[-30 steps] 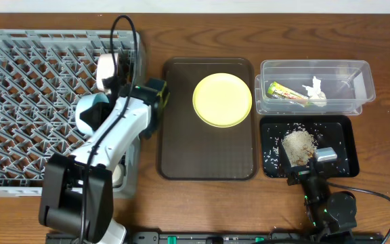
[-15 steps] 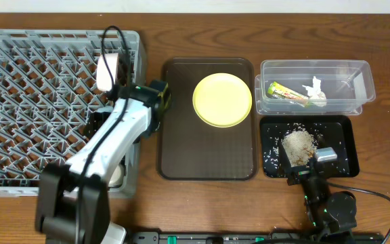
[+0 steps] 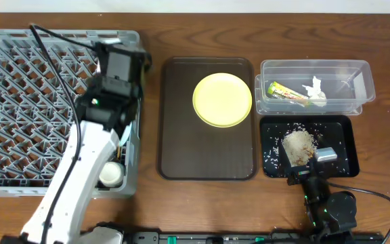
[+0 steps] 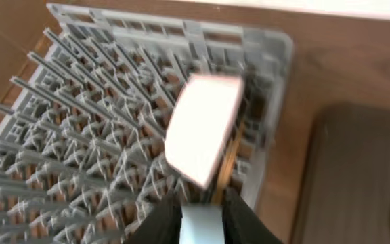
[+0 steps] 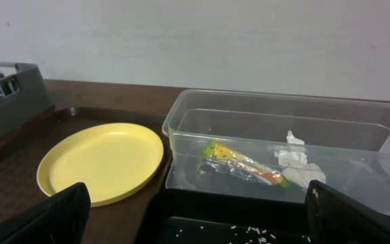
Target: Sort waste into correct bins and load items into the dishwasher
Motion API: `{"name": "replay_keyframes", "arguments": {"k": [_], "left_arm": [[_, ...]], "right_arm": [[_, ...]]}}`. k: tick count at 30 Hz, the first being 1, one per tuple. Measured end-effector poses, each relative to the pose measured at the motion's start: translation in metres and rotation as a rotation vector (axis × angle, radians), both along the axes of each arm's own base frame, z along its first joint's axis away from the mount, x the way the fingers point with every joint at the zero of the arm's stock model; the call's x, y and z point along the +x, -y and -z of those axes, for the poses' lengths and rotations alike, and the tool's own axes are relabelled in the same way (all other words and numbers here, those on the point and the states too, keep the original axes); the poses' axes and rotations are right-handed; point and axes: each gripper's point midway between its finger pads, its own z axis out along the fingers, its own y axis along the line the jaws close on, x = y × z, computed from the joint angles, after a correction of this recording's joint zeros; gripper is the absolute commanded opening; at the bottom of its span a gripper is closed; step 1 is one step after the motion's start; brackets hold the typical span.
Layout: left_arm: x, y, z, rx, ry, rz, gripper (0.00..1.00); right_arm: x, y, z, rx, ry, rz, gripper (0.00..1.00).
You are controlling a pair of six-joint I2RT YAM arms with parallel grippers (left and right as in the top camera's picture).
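My left gripper [image 3: 116, 53] is over the far right part of the grey dish rack [image 3: 26, 102]. In the left wrist view its fingers [image 4: 161, 218] are slightly open and empty, with a pale, blurred light blue bowl [image 4: 205, 129] standing in the rack beyond them. A white bowl [image 3: 110, 175] sits in the rack's near right corner. The yellow plate [image 3: 222, 99] lies on the brown tray [image 3: 205, 152]. The snack wrapper [image 3: 288, 93] and tissue [image 3: 315, 89] lie in the clear container [image 3: 364, 74]. Rice scraps [image 3: 298, 144] lie in the black tray [image 3: 340, 166]. My right gripper [image 3: 310, 173] is open and empty.
In the right wrist view the plate [image 5: 100, 163], the wrapper [image 5: 242, 161] and the tissue [image 5: 296, 166] lie ahead of my right gripper [image 5: 205, 227]. A small silver thing [image 3: 326, 154] sits in the black tray. Chopsticks do not show clearly.
My left arm has swung from the rack's right edge to over its far right corner, leaving the bowl in the rack. The right arm has not moved.
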Motion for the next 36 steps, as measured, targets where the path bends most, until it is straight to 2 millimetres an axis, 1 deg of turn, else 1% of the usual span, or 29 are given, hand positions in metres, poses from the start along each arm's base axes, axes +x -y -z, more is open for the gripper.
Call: {"name": "replay_keyframes", "arguments": {"k": [3, 4, 5, 7, 8, 9, 10, 11, 15, 17, 18, 20, 23, 25, 28, 31, 33, 36], "left_arm": [[0.022, -0.018, 0.012, -0.007, 0.016, -0.045, 0.23], [0.032, -0.024, 0.018, -0.017, 0.021, -0.054, 0.26], [0.039, -0.028, 0.028, -0.026, 0.009, -0.059, 0.27], [0.048, -0.031, 0.045, -0.046, -0.023, -0.038, 0.28], [0.052, -0.029, 0.059, -0.061, -0.061, -0.010, 0.27], [0.053, -0.028, 0.067, -0.066, -0.085, 0.003, 0.28], [0.051, -0.022, 0.072, -0.081, -0.106, 0.029, 0.27], [0.047, -0.017, 0.073, -0.087, -0.127, 0.048, 0.27], [0.029, -0.012, 0.086, -0.106, -0.224, 0.077, 0.28], [0.023, -0.009, 0.092, -0.124, -0.258, 0.090, 0.48], [0.021, -0.008, 0.094, -0.135, -0.267, 0.092, 0.51], [0.021, -0.005, 0.095, -0.146, -0.275, 0.106, 0.56], [0.022, -0.003, 0.093, -0.158, -0.263, 0.116, 0.56], [0.026, -0.002, 0.087, -0.164, -0.235, 0.122, 0.56], [0.030, -0.001, 0.072, -0.170, -0.179, 0.128, 0.56], [0.030, 0.005, 0.060, -0.194, -0.142, 0.157, 0.56], [0.030, 0.011, 0.057, -0.210, -0.138, 0.195, 0.56], [0.030, 0.023, 0.057, -0.238, -0.148, 0.271, 0.56]], "right_arm": [[0.000, 0.000, 0.000, 0.000, 0.000, 0.000, 0.99], [0.000, 0.000, 0.000, 0.000, 0.000, 0.000, 0.99], [0.000, 0.000, 0.000, 0.000, 0.000, 0.000, 0.99], [0.000, 0.000, 0.000, 0.000, 0.000, 0.000, 0.99], [0.000, 0.000, 0.000, 0.000, 0.000, 0.000, 0.99], [0.000, 0.000, 0.000, 0.000, 0.000, 0.000, 0.99], [0.000, 0.000, 0.000, 0.000, 0.000, 0.000, 0.99], [0.000, 0.000, 0.000, 0.000, 0.000, 0.000, 0.99], [0.000, 0.000, 0.000, 0.000, 0.000, 0.000, 0.99], [0.000, 0.000, 0.000, 0.000, 0.000, 0.000, 0.99], [0.000, 0.000, 0.000, 0.000, 0.000, 0.000, 0.99], [0.000, 0.000, 0.000, 0.000, 0.000, 0.000, 0.99], [0.000, 0.000, 0.000, 0.000, 0.000, 0.000, 0.99], [0.000, 0.000, 0.000, 0.000, 0.000, 0.000, 0.99], [0.000, 0.000, 0.000, 0.000, 0.000, 0.000, 0.99], [0.000, 0.000, 0.000, 0.000, 0.000, 0.000, 0.99], [0.000, 0.000, 0.000, 0.000, 0.000, 0.000, 0.99], [0.000, 0.000, 0.000, 0.000, 0.000, 0.000, 0.99]]}}
